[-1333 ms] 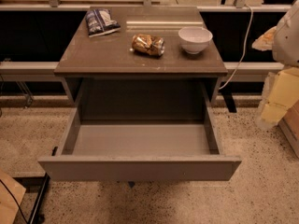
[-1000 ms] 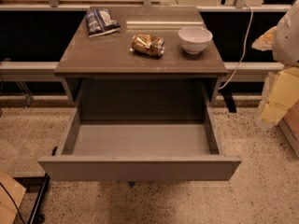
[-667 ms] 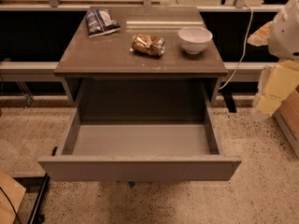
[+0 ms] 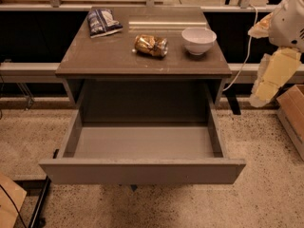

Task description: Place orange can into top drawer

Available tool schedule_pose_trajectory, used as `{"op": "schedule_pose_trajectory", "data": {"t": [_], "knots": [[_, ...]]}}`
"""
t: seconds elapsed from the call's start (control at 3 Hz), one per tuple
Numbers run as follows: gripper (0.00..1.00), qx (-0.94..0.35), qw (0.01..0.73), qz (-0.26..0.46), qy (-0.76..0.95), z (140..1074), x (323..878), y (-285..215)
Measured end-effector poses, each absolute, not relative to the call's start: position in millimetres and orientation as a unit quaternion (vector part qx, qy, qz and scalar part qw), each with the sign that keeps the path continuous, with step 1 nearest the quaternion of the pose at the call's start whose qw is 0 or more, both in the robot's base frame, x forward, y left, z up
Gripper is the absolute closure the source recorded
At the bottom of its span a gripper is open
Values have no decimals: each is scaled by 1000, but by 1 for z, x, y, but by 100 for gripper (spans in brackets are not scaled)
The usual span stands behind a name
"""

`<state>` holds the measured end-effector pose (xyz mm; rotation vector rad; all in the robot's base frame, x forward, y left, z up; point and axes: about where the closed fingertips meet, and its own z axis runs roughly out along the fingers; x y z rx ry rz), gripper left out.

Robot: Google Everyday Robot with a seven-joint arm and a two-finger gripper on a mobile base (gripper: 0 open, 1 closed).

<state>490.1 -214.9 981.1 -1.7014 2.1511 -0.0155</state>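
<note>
The orange can (image 4: 151, 45) lies on its side, crushed, in the middle of the brown cabinet top (image 4: 114, 56). The top drawer (image 4: 142, 171) is pulled fully out below the top, and its grey inside holds nothing. My gripper (image 4: 271, 75) hangs at the right edge of the view, beside the cabinet's right side and well clear of the can. It holds nothing that I can see. The white arm (image 4: 289, 13) rises above it.
A white bowl (image 4: 198, 40) stands right of the can and a blue-and-white snack bag (image 4: 102, 22) lies at the back left of the top. A cardboard box (image 4: 292, 113) sits on the floor at right. A cable (image 4: 242, 61) hangs by the cabinet's right side.
The arm and gripper have shifted slightly left, toward the cabinet. The can, bowl, bag and drawer have not moved.
</note>
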Motion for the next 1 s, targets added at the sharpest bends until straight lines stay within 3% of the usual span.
{"op": "schedule_pose_trajectory", "data": {"t": [0.33, 1.0], "knots": [[0, -609, 195, -2, 769, 978, 490, -213], [0, -648, 250, 37, 718, 962, 567, -143]]}}
